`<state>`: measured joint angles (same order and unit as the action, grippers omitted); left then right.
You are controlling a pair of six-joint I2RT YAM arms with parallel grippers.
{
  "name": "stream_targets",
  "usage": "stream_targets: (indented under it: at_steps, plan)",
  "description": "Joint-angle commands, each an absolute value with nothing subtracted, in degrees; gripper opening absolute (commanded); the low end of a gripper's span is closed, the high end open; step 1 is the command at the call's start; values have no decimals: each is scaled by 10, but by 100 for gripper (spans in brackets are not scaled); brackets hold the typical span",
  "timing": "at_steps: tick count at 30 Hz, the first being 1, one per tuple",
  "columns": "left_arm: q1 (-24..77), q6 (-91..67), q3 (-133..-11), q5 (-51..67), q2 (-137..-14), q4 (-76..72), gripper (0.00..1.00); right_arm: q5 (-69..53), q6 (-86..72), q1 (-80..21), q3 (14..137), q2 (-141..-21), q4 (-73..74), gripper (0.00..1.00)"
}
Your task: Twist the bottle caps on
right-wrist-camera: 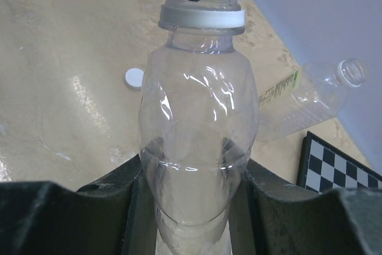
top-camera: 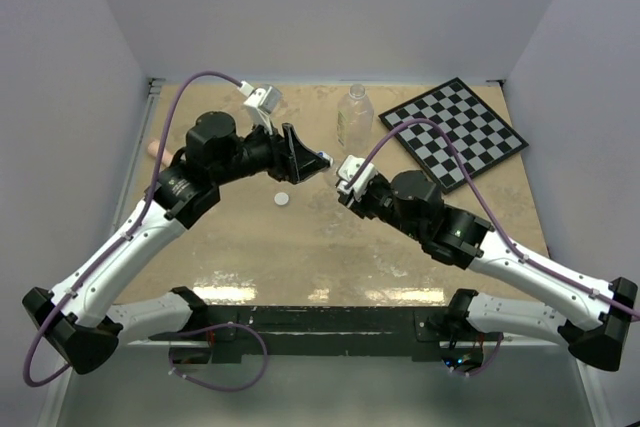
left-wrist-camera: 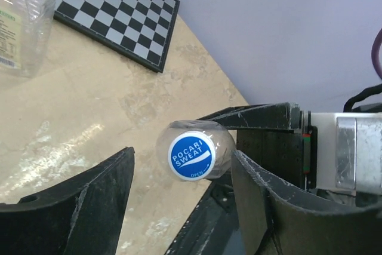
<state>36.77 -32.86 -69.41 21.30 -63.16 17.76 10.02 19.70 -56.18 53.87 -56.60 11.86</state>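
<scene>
My right gripper [right-wrist-camera: 194, 168] is shut on the small clear bottle [right-wrist-camera: 200, 117], which is roughly upright in the air with its neck towards the left gripper. The blue cap [left-wrist-camera: 192, 156], printed POCARI SWEAT, sits on that neck. My left gripper [left-wrist-camera: 184, 165] is open, with one finger on each side of the cap and a gap on both sides. The grippers meet above the middle of the table [top-camera: 330, 167]. The white cap [top-camera: 283, 199] lies loose on the table. At the back the large clear bottle [top-camera: 355, 115] stands upright with no cap on.
A black-and-white checkerboard [top-camera: 452, 132] lies at the back right. A pink stick [top-camera: 152, 150] rests by the left wall. Walls close the table on the left, back and right.
</scene>
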Motion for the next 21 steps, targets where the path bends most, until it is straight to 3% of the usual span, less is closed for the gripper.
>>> stream_targets:
  at_steps: [1, 10, 16, 21]
  plan:
    - [367, -407, -715, 227, -642, 138, 69, 138, 208, -571, 533, -558, 85, 0]
    - [367, -424, -711, 229, -656, 127, 62, 144, 210, -577, 529, -566, 79, 0]
    - [367, -411, -722, 229, -671, 138, 51, 149, 208, -582, 528, -569, 82, 0]
    - [367, -373, -737, 260, -682, 156, 14, 136, 207, -582, 526, -572, 86, 0]
